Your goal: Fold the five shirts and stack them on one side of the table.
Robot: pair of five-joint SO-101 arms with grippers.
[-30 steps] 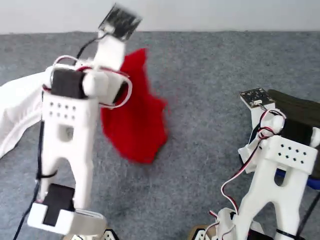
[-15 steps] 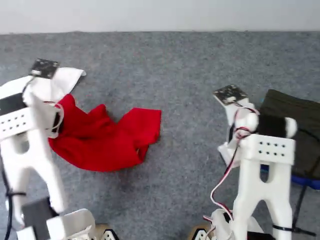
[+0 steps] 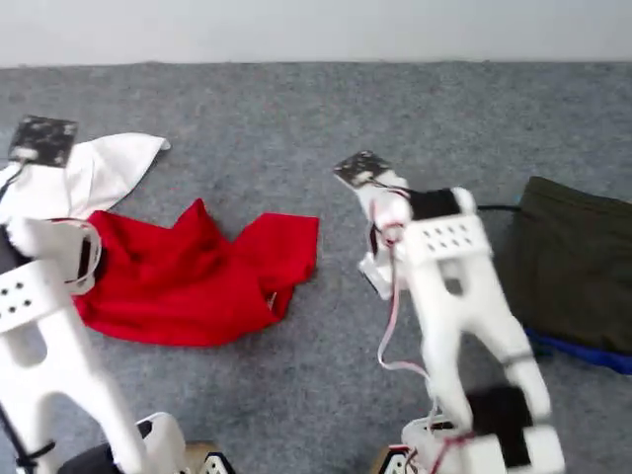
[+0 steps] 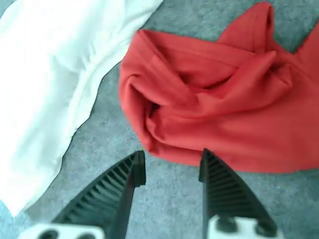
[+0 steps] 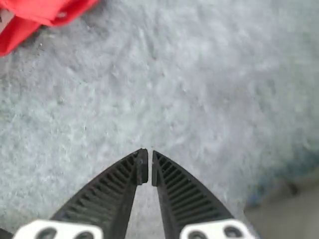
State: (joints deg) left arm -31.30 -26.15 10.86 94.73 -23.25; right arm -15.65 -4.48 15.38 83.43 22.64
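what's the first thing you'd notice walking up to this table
The crumpled red shirt lies on the grey table, left of centre, with a white shirt next to it toward the left edge. The left gripper hangs open just short of the red shirt; a dark green shirt lies at the right edge.

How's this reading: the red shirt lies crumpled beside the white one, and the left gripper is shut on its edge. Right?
Not quite: the left gripper is open, fingers apart at the edge of the red shirt, gripping nothing, as the left wrist view shows. It does lie crumpled beside the white shirt.
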